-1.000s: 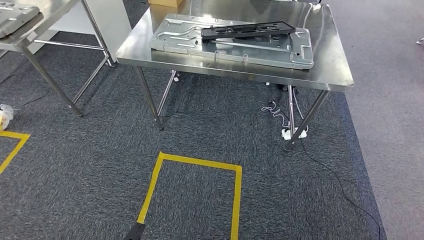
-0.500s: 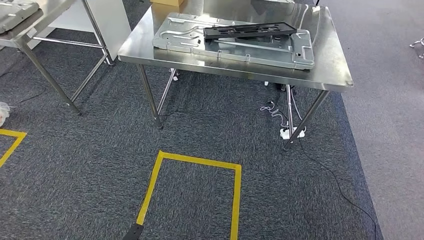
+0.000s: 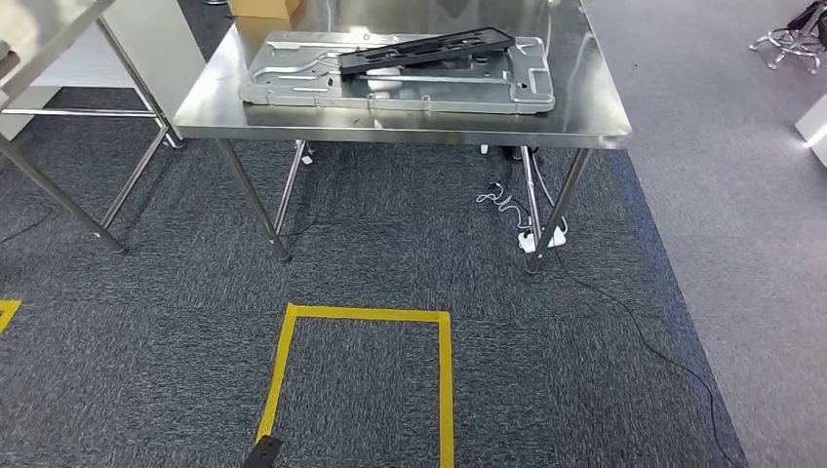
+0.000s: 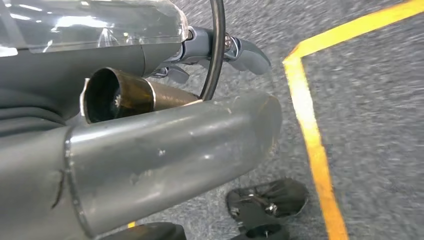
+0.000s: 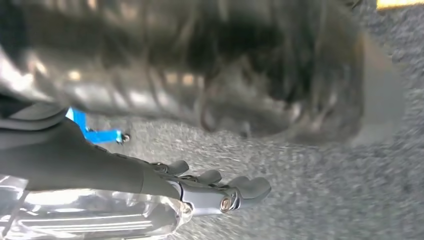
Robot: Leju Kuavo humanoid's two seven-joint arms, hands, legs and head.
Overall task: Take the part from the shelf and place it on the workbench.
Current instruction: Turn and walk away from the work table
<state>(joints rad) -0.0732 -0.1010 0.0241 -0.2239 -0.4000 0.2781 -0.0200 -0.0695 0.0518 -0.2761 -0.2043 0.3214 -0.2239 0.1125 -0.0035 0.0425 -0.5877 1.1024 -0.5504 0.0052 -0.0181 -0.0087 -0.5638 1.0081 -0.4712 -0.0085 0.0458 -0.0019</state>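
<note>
At the far left of the head view, part of a second steel table (image 3: pixel 59 34) is seen, and a short piece of yellow tape lies on the carpet (image 3: pixel 146 322) below it. Toward the middle, a yellow taped square (image 3: pixel 361 375) is marked on the floor, well short of the workbench (image 3: pixel 585 122). On the workbench a large stamped metal tray (image 3: pixel 293 93) lies flat, and across its top a long black part (image 3: pixel 424 49) is laid, tilted slightly and touching the tray. Cables and a white power strip (image 3: pixel 534 239) are seen beneath the bench to the right, and a chair base (image 3: pixel 785 49) stands at the far right edge.

The left hand (image 4: pixel 220 47) is seen in its wrist view hanging over the carpet beside a yellow tape corner (image 4: pixel 300 65); its fingers are loosely curved and apart, and nothing is held. The right hand (image 5: pixel 215 187) is likewise seen above carpet, fingers apart and empty, though that picture is blurred, so this is judged only as probable.

Since a part is already lying on the workbench and both hands are unloaded, the placing step is judged done, or a walk between stations is in hand. For the next move, the shelf would have to be faced and another part reached for with fingers spread.
</note>
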